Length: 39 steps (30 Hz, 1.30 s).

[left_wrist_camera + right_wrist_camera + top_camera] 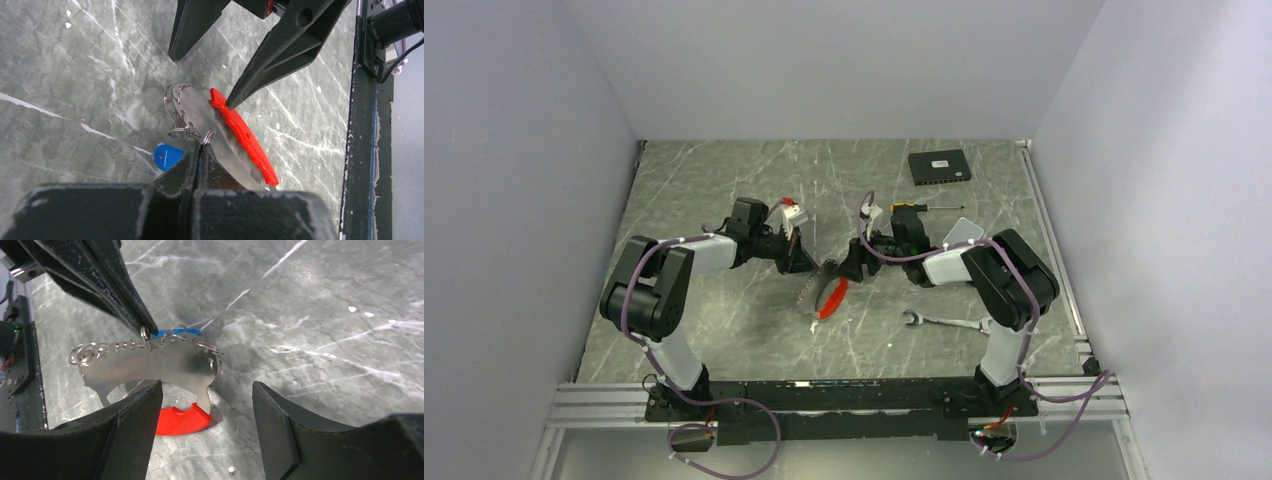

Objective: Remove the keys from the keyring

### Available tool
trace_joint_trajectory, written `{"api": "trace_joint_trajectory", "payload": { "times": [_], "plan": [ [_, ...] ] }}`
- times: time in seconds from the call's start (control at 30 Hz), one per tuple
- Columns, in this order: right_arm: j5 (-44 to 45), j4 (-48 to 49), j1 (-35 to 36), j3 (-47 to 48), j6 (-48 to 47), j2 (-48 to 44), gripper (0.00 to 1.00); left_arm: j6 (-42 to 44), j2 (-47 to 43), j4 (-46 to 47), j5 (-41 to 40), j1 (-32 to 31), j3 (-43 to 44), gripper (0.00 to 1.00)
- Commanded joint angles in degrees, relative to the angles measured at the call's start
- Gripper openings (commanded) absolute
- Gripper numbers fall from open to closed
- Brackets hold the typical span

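Nearest the arm bases, a wrench (pixel 944 322) lies at about four o'clock from the keyring (pixel 827 298), which sits mid-table. Its red tag (pixel 245 135) and a blue-headed key (pixel 167 156) are attached. At eleven o'clock, the left gripper (pixel 200 148) is fully closed, pinching one small wire ring (pixel 209 134). At one o'clock, the right gripper (pixel 206 390) is spread wide and holds nothing. Farther back lie a screwdriver (pixel 914 207) and a black box (pixel 939 166). The thin ring could slip from the pinch. The right fingers could also close on the tag rather than a key, dragging the whole bunch.
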Motion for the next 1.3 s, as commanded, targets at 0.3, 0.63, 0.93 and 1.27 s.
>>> {"api": "trace_joint_trajectory", "payload": {
  "times": [0.3,0.63,0.93,1.27],
  "plan": [
    [9.42,-7.33,4.84,4.28,-5.39,4.35,0.65,-7.14,-2.89,3.2,0.09,-0.08,0.38,0.0],
    [11.39,-14.24,7.13,5.42,-17.31,5.47,0.52,-3.94,-4.42,-0.88,1.7,2.11,0.3,0.0],
    [15.4,-19.85,7.75,7.75,-22.19,8.25,0.4,10.61,-5.69,-14.36,-1.6,1.94,4.85,0.0],
    [14.42,-21.45,6.73,7.9,-22.71,7.99,0.38,26.22,-6.77,-25.93,-8.06,1.65,6.95,0.0]
  ]
}}
